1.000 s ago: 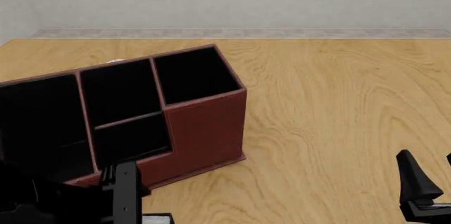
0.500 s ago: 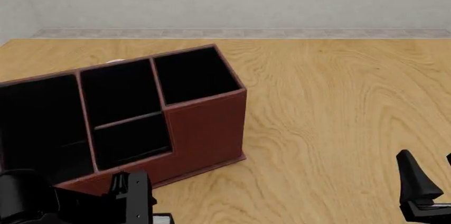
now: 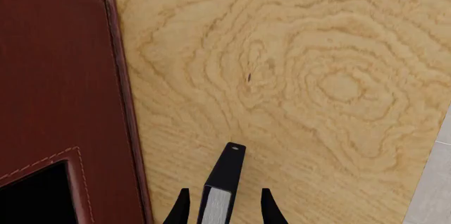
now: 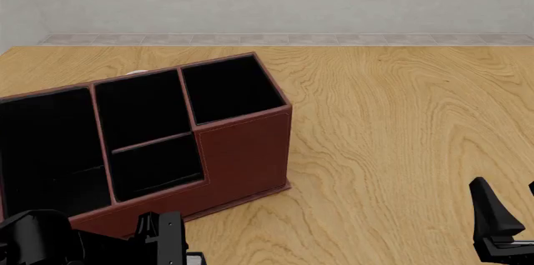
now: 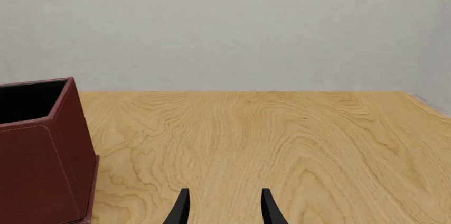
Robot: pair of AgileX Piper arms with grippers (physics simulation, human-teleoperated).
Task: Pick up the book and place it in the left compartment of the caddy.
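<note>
I've dropped my left gripper [image 3: 221,208] lower at the desk's near-left edge, fingers open around the book [image 3: 224,182] beside the caddy [image 4: 242,146], so closing on it comes next, while my right gripper [image 5: 221,208] hangs parted and empty

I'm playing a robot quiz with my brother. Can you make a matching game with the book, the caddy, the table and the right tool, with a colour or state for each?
Things:
1. book
2. caddy
3. table
4. right tool

Descriptions:
A. light wood grain
B. open, holding nothing
C. reddish-brown outside, black inside
D. thin and black-covered, standing on edge between the fingers of the left tool

Pairs: 1-D, 2-C, 3-A, 4-B
</note>
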